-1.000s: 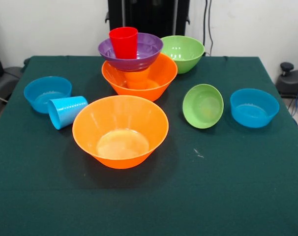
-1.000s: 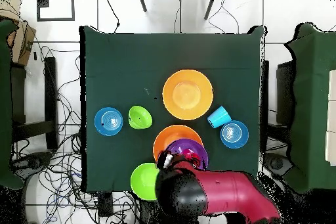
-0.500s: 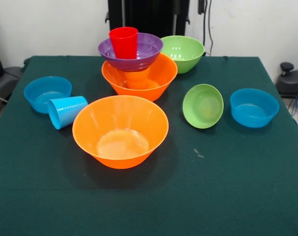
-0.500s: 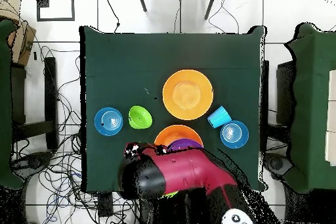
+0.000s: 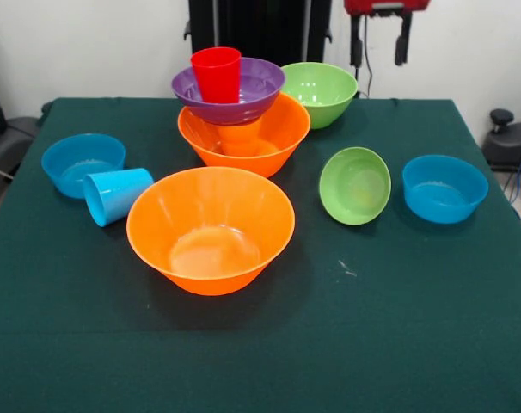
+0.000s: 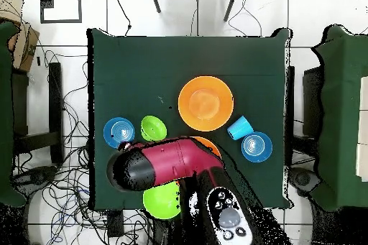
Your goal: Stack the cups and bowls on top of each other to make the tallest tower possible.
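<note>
Hanging empty with jaws parted, the tool (image 5: 380,39) is seen up and to the right of the large green bowl (image 5: 319,92), beside the tower (image 5: 240,107) on the table (image 5: 415,327); overhead, the arm (image 6: 169,167) hides most of that tower.

Green-clothed table (image 5: 398,327) carries bowls (image 5: 211,228), tipped light blue cup (image 5: 116,194), tower (image 5: 236,120).

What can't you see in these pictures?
Overhead view: the arm covers most of the tower; only a sliver of its orange bowl shows.
Overhead view: the arm also hides part of the big green bowl.
Front view: the top edge cuts off everything above the gripper.
</note>
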Controlling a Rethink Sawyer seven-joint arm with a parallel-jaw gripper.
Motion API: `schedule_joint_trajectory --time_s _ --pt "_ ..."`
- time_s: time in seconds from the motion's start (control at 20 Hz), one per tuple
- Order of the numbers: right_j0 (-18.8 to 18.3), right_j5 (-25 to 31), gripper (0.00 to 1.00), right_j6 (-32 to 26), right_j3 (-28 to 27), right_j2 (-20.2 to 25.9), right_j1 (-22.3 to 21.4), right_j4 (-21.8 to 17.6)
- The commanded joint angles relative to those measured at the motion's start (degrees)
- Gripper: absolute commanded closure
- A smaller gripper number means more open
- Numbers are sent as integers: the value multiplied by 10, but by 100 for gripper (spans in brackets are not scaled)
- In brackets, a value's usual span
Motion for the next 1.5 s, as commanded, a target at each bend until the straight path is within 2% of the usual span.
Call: schedule_joint_trajectory --time_s 0.05,0.3,0.65,1.5 --pt "61 44 0 116 -117 -87 84 -32" --pt "93 63 0 111 -147 -115 95 -8" --pt "113 50 0 98 -145 -138 100 9" --pt "161 52 0 97 -124 -185 74 55"
